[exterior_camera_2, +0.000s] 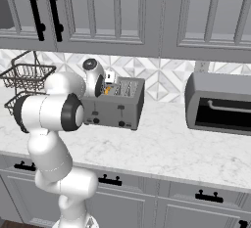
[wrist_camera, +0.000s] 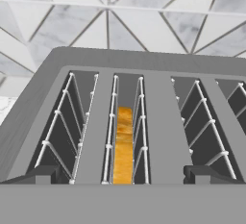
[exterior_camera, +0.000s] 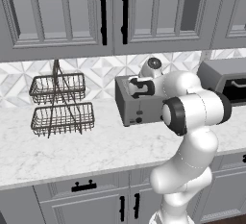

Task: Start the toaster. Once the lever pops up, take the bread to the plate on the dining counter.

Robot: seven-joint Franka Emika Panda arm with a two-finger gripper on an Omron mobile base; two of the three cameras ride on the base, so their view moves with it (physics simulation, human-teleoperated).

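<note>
Bread (wrist_camera: 124, 146): sits on edge in the toaster's (wrist_camera: 144, 74) second slot, straight below your jaws.
Jaws (wrist_camera: 124, 176): spread wide, straddling that slot.

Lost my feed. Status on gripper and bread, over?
Gripper open above the toaster. Bread down in the second slot from the left, between the fingertips. Nothing in the way.

Bread down in the toaster

We see the boxy grey toaster (exterior_camera_2: 116, 105) standing on the marble worktop against the tiled wall, four slots facing up, black knobs on its front. The bread (wrist_camera: 124, 146) stands on edge, golden-orange crust showing, in the second slot from the left in our hand view.
</note>
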